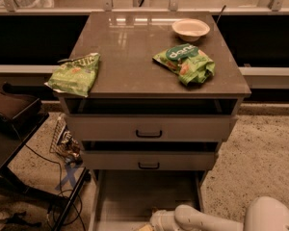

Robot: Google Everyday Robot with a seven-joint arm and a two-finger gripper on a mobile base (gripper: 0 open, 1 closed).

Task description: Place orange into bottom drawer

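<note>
The bottom drawer is pulled out below the grey cabinet, a pale box with a flat floor. My gripper reaches in from the lower right on a white arm and sits low over the drawer's front part. The orange is out of sight. I cannot tell whether the gripper holds it or whether it rests on the drawer floor.
The two upper drawers are slightly open, with black handles. Two green chip bags and a white bowl lie on the cabinet top. A dark stand and cables are on the left.
</note>
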